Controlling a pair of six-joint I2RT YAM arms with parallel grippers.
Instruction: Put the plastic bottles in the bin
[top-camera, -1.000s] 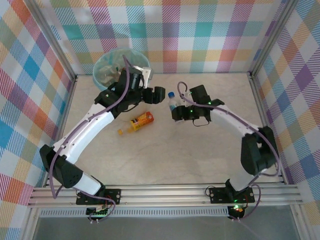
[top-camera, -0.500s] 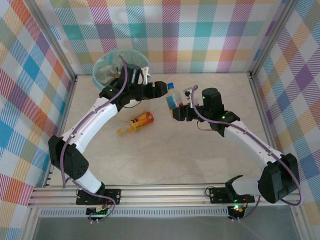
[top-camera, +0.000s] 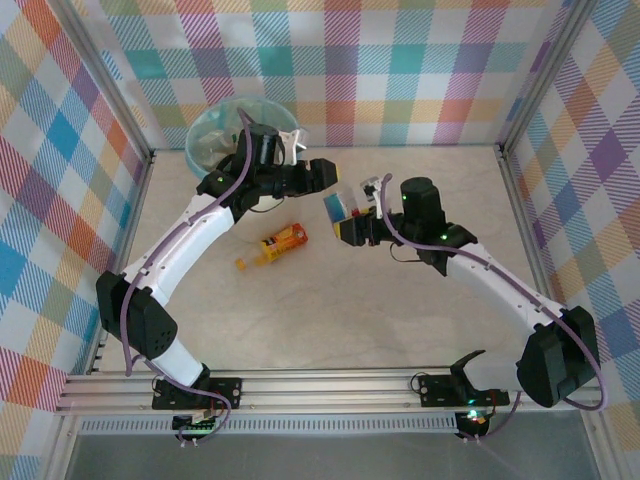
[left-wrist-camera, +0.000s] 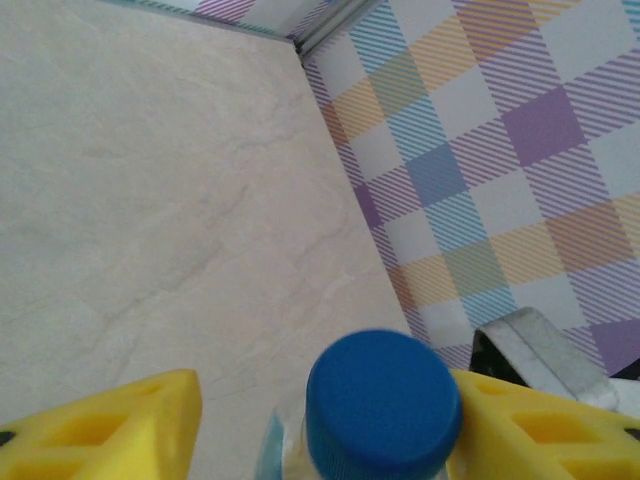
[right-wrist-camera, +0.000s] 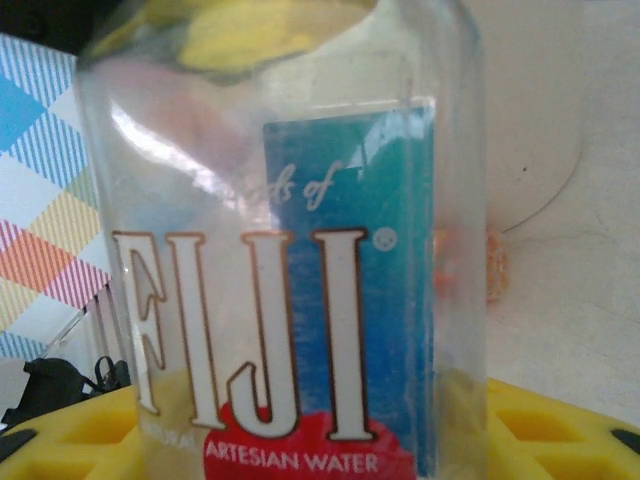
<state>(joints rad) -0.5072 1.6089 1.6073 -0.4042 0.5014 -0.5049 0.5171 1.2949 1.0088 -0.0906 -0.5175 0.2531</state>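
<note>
My right gripper (top-camera: 350, 226) is shut on a clear plastic bottle (top-camera: 338, 206) with a blue Fiji label (right-wrist-camera: 290, 270) and holds it above the table, cap end toward the left arm. The left gripper (top-camera: 326, 178) is at that cap end. In the left wrist view the blue cap (left-wrist-camera: 383, 400) sits between the yellow fingers (left-wrist-camera: 120, 430); the right finger touches it and the left one stands apart. An orange-labelled bottle (top-camera: 283, 241) lies on the table below them. The bin (top-camera: 196, 135) stands at the back left, behind the left arm.
Checked walls close the table in at the back and on both sides. A metal bracket of the right gripper (left-wrist-camera: 540, 345) stands close beside the left gripper's right finger. Bare tabletop (top-camera: 330, 310) stretches between the arms toward the near edge.
The right gripper lifted the Fiji bottle and tilted it toward the left arm. My left gripper swung right onto its cap, and its jaws have narrowed around it.
</note>
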